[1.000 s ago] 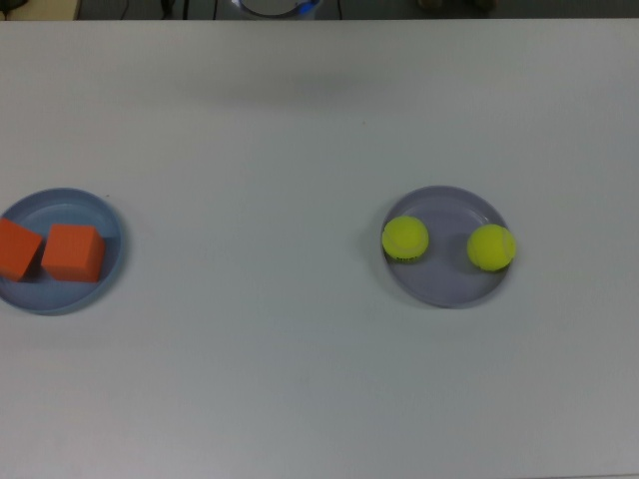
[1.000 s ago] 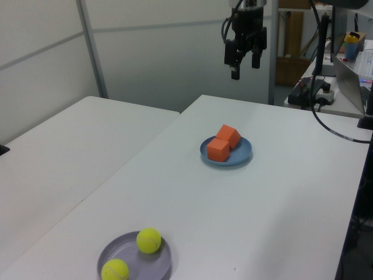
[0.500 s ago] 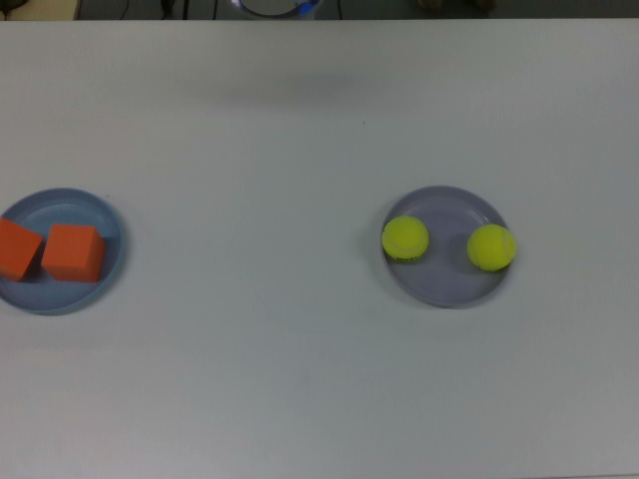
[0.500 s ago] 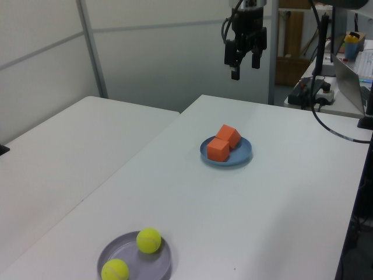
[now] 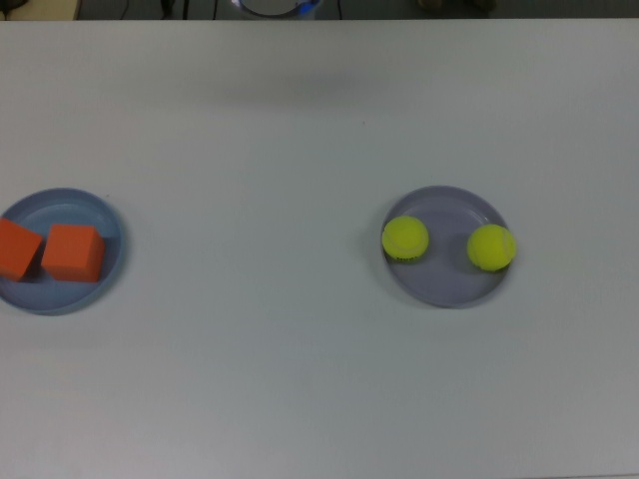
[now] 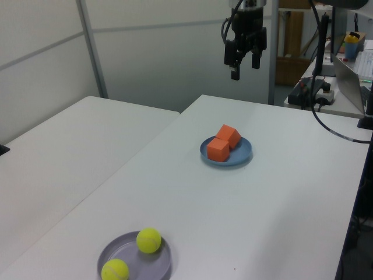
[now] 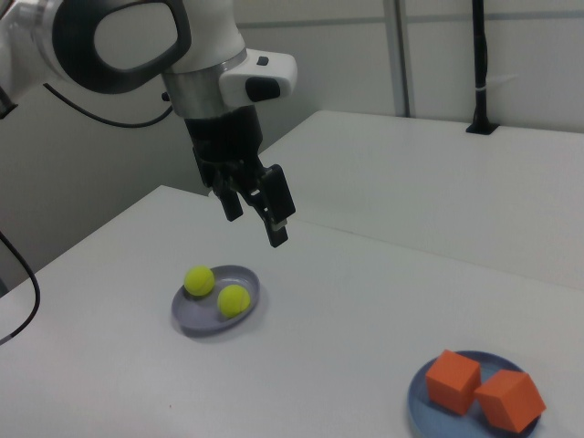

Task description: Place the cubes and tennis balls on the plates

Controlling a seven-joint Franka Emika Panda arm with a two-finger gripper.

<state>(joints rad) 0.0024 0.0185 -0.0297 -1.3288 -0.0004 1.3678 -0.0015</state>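
In the left view, the lavender plate (image 6: pixel 134 259) is nearest, at the bottom of the frame, left of centre. The two balls (image 6: pixel 148 240) are on it, slightly apart from each other. In the top view this plate (image 5: pixel 446 245) is right of centre, with one ball (image 5: pixel 404 239) at its left rim and the other ball (image 5: pixel 491 247) at its right rim. In the right view the same plate (image 7: pixel 216 300) is left of centre in the frame, with both balls (image 7: pixel 234 300) on it.

Farther back in the left view, near the middle of the frame, the blue plate (image 6: pixel 227 150) carries the two cubes (image 6: pixel 218 149), which touch each other. In the top view this plate (image 5: pixel 60 251) is at the left edge, and the cubes (image 5: pixel 73 252) are side by side on it. In the right view it is at the lower right (image 7: pixel 474 394).

All these things are on the white surface (image 6: pixel 274 192).

Farthest in the left view, at the top of the frame, the pincer (image 6: pixel 243 63) hangs high above the surface. Its two fingers are apart and hold nothing. In the right view the pincer (image 7: pixel 256 217) is in the air, above and in front of the lavender plate
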